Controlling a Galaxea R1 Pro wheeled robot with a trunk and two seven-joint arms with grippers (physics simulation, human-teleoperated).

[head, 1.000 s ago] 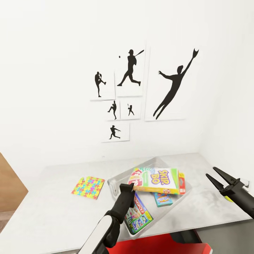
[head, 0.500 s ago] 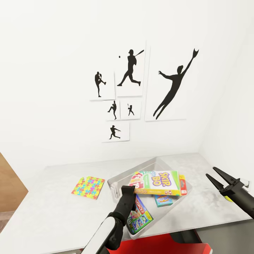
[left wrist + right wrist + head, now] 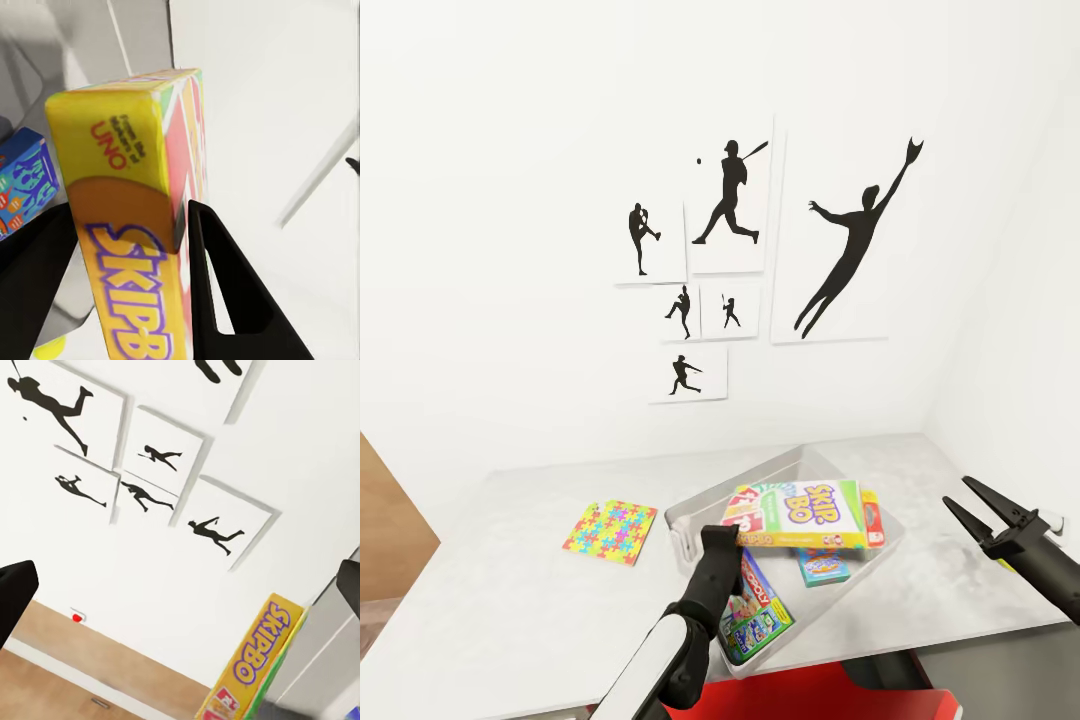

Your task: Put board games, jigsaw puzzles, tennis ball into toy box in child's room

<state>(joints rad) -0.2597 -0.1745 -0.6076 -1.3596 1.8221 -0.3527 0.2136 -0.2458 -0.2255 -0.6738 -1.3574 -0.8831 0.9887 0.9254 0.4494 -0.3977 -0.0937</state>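
Gripping the glossy Skip-Bo box (image 3: 807, 514) over the grey bin (image 3: 694, 512), left pincer (image 3: 127, 247); right pincer (image 3: 972, 509) spread.

White walls meeting in a corner, evenly lit. Cluster of black sports silhouette prints (image 3: 760, 265) on the wall above a pale grey tabletop (image 3: 510, 590). Wood-plank floor (image 3: 385, 530) at left, a small red wall button (image 3: 77, 617) low down.

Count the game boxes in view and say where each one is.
3, all at the bin: Skip-Bo held over it by the left end effector, Monopoly lying inside near the front, blue box inside under Skip-Bo. More could be hidden beneath.
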